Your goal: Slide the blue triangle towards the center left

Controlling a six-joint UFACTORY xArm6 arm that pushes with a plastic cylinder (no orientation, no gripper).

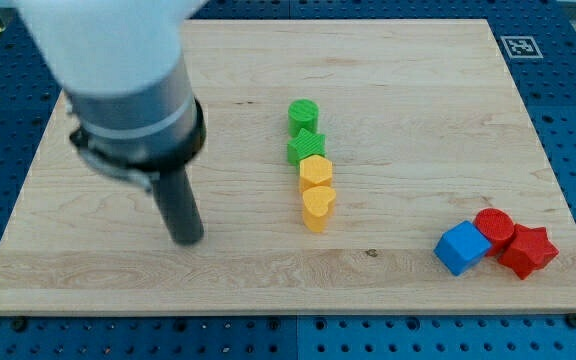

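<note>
No blue triangle shows in the camera view. The only blue block I see is a blue cube (463,247) near the view's bottom right. My tip (186,240) is moving fast, just over or along the board at the view's left, far from all the visible blocks. The arm's wide grey body (128,90) covers the board's upper left and hides whatever lies under it.
The wooden board (398,80) holds a column at centre: green cylinder (304,115), green star (306,147), yellow hexagon (315,170), yellow heart (318,206). A red cylinder (493,226) touches the blue cube, and a red star (526,251) touches the cylinder.
</note>
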